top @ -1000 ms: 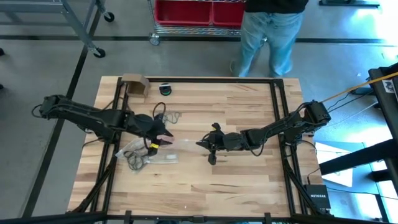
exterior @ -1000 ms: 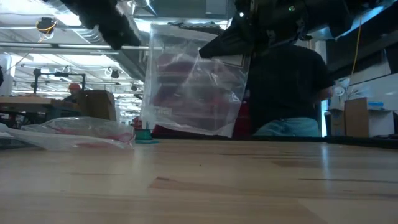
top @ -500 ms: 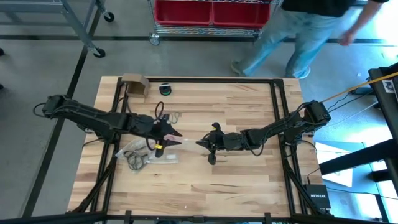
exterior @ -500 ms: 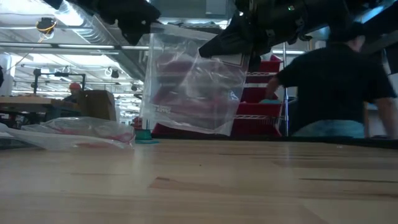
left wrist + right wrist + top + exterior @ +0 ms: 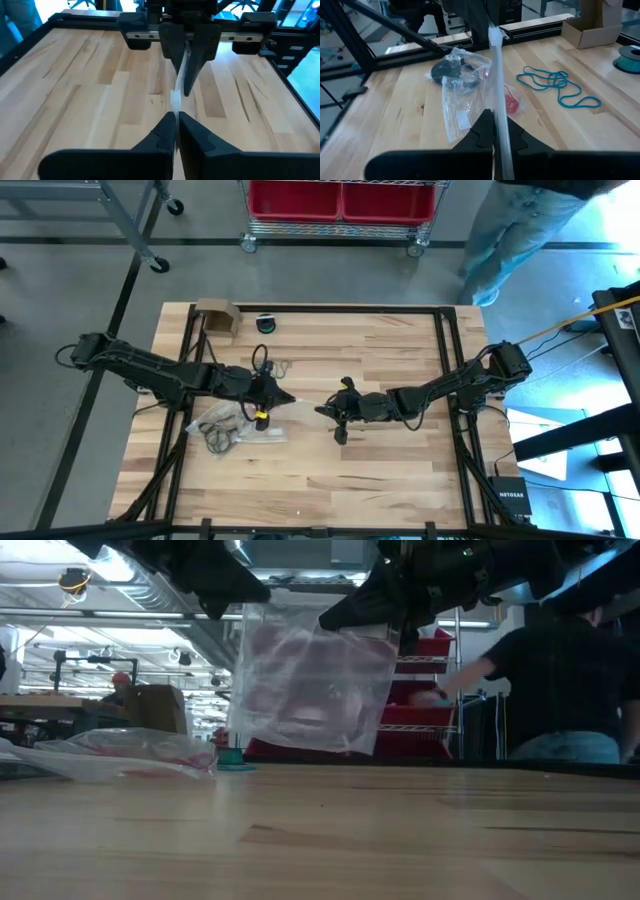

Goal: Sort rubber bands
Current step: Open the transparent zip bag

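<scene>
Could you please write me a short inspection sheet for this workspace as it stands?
Surface: wooden table, bare at the front.
Job's things: teal rubber bands loose on the wood; red rubber bands and black rubber bands inside flat zip bags.
Clutter: cardboard box, teal spool.
Grippers: left pincer and right pincer both shut on an upright clear zip bag held between them.
Cables: yellow cable by the right arm.
Surroundings: person and red bins behind the table.
</scene>
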Tool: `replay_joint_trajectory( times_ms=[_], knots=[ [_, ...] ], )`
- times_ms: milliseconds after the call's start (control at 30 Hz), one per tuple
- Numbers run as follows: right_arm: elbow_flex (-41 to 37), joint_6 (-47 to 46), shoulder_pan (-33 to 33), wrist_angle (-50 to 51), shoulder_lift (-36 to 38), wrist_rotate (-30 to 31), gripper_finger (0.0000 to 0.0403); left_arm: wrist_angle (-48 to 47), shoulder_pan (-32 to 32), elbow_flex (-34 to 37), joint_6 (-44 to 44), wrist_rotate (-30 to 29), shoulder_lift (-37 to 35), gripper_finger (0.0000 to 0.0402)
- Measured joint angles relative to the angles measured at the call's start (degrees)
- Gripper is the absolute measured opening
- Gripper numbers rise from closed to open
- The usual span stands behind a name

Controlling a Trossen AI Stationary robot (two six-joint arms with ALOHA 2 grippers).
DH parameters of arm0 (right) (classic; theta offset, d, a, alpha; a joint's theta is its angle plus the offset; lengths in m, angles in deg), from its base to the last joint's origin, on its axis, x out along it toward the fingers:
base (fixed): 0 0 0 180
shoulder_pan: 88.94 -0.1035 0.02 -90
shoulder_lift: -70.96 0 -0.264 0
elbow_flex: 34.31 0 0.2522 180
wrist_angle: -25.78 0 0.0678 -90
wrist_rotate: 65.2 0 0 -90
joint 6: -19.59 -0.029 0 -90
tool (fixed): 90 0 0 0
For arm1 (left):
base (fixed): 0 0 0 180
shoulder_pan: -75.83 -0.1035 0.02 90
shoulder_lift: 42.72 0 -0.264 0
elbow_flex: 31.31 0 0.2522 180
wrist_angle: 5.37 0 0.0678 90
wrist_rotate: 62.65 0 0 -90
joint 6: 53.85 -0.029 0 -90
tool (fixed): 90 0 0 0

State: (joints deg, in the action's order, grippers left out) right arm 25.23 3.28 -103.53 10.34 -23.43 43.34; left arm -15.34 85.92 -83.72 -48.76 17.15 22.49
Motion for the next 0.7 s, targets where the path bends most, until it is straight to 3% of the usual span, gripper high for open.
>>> replay_joint_trajectory(
  times_ms=[267,533,700],
  knots=[
    [1.1,0.2,0.8,2.5,0.8,-0.7,0.0011,-0.7,0.0,0.0,-1.0,-1.0,0.0,0.0002],
    [15.0,6.2,0.8,31.5,4.0,0.3,0.0112,-4.3,0.0,0.0,-0.8,-1.1,0.0,0.0001],
    [25.6,7.8,2.0,43.3,-0.1,-0.6,0.015,-1.0,-0.4,0.0,-0.9,-1.0,1.0,0.0001]
  ],
)
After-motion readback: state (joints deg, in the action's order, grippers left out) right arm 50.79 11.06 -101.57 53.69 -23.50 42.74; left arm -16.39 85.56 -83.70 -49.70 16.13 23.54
